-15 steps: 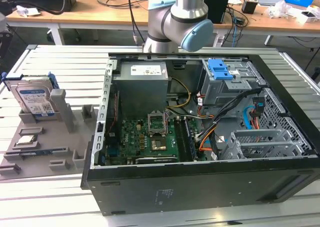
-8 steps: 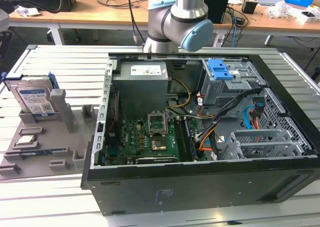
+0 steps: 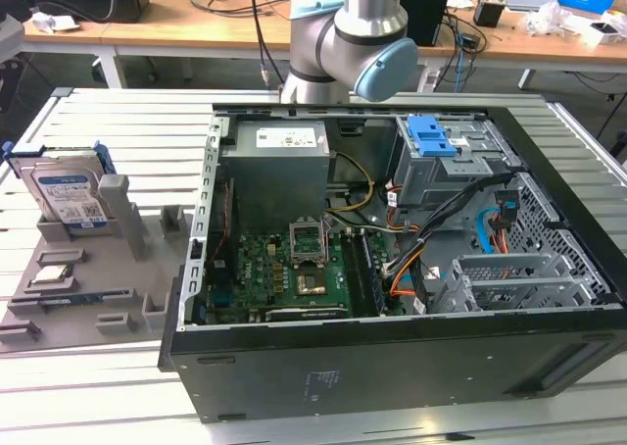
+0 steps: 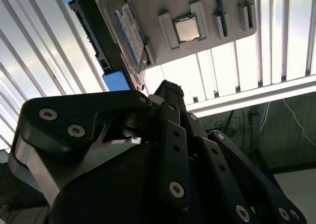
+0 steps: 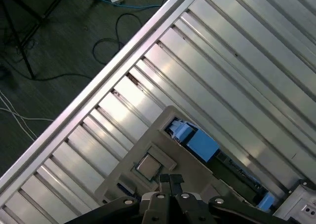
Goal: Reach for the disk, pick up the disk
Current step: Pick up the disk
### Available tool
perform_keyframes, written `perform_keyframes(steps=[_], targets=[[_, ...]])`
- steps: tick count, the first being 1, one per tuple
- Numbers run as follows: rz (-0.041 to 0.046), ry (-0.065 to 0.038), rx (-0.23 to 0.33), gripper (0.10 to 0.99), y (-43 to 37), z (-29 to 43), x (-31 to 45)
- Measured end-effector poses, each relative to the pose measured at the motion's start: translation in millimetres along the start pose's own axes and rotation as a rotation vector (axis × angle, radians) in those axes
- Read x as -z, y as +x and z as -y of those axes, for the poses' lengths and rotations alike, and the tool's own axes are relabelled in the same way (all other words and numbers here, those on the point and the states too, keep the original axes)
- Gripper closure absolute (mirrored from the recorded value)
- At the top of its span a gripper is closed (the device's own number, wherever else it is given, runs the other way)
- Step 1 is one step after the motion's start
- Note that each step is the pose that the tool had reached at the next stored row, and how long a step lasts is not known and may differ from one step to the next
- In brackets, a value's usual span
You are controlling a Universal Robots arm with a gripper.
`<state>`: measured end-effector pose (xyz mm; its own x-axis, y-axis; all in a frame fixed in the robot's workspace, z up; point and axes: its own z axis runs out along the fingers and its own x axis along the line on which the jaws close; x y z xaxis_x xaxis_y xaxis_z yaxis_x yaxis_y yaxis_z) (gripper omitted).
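While my end effector (image 5: 171, 179) hangs over the work with nothing in it, the biggest thing under me is the slatted metal table (image 3: 98, 122), which carries everything else. On it, filling the middle and the exterior view's right, lies an open black computer case (image 3: 392, 367) with its side off. My grey arm (image 3: 362, 33) rises behind the far edge of that case. Inside the case, a boxy grey power supply (image 3: 279, 166) sits at the far side, with a green motherboard (image 3: 294, 269) in front of it. A small blue latch (image 3: 431, 136) sits on a metal cage toward the exterior view's right.

Beside the case, on the exterior view's left, a flat grey fixture tray (image 3: 108, 269) lies on the table. The disk (image 3: 67, 192) stands on edge in a slot at the far end of this tray. Its silver face and white-and-blue label point toward the exterior camera, and blue rails frame its sides. In the second wrist view the disk (image 4: 129, 31) appears edge-on, next to the tray's plate. In the first wrist view its blue rail (image 5: 200, 144) shows past the tray's edge.

My fingertips are clenched together, grasping nothing, and they do not touch the disk. In the second wrist view the end effector (image 4: 168, 88) shows as black linkages meeting at one tip.

A small square chip (image 4: 187, 29) lies in a pocket of the tray.
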<state>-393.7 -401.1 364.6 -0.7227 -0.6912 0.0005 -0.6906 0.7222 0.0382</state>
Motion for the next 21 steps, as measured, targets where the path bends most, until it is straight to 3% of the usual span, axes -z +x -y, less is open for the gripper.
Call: perform_keyframes(steps=[21], targets=[[-0.0081,0.000,0.213,0.980,0.0,0.0,0.0]])
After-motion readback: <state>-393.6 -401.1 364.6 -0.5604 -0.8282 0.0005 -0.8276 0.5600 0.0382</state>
